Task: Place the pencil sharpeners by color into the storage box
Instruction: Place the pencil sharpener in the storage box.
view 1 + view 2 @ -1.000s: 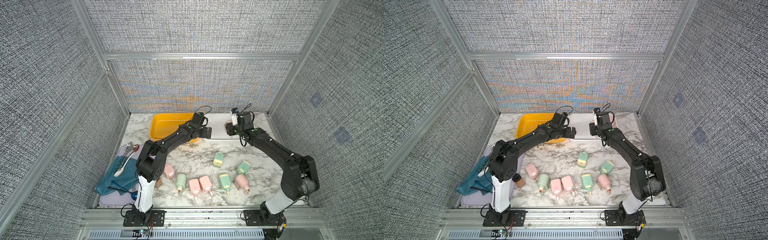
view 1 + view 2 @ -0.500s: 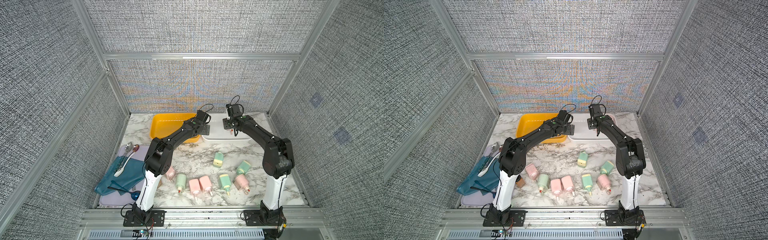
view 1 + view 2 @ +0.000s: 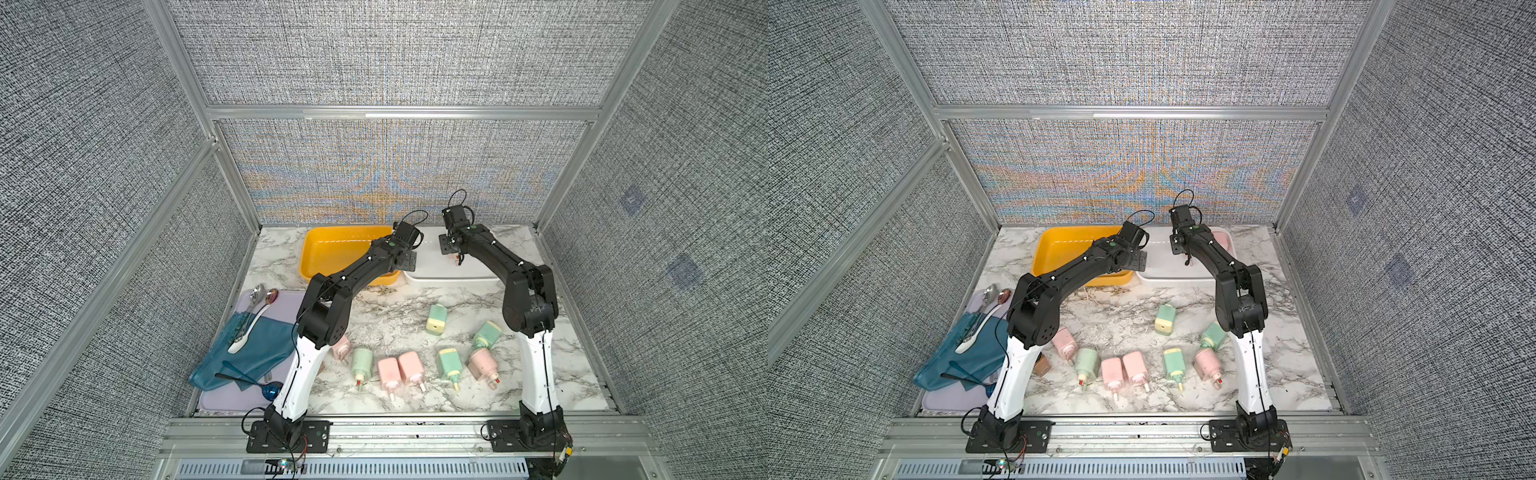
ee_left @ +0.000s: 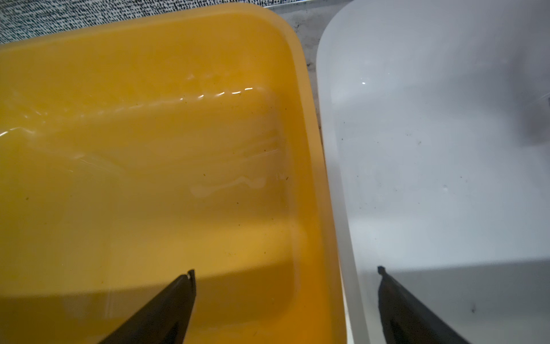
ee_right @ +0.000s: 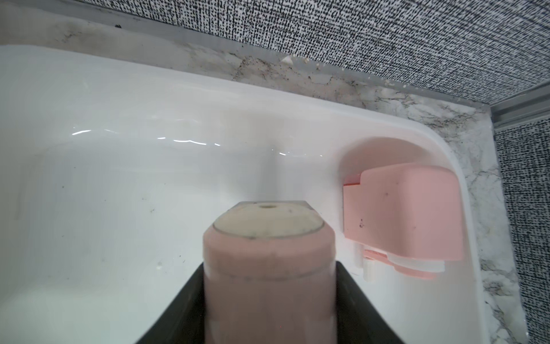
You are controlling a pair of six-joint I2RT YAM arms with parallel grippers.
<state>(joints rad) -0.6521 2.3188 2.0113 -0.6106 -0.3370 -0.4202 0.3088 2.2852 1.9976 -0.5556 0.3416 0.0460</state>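
Note:
My right gripper [image 5: 270, 263] is shut on a pink pencil sharpener [image 5: 268, 238], cream end forward, and holds it above the white storage box [image 5: 119, 178]. Another pink sharpener [image 5: 401, 211] lies in that box's far corner. In a top view the right gripper [image 3: 456, 259] hangs over the white box [image 3: 453, 278]. My left gripper [image 4: 287, 269] is open and holds nothing, over the seam between the yellow storage box [image 4: 148, 149] and the white one. Several pink and mint green sharpeners lie on the marble near the front, among them a green one [image 3: 437, 318] and a pink one [image 3: 410, 365].
A lilac tray [image 3: 216, 401] at the front left carries a blue cloth [image 3: 257, 345] and spoons. A small brown jar [image 3: 1042, 365] peeks out behind the left arm's base link. Grey walls and aluminium posts close in the table on three sides.
The right gripper, still shut on the pink sharpener, has moved lower over the white box while its elbow swung inward. The left gripper stays open over the boxes.

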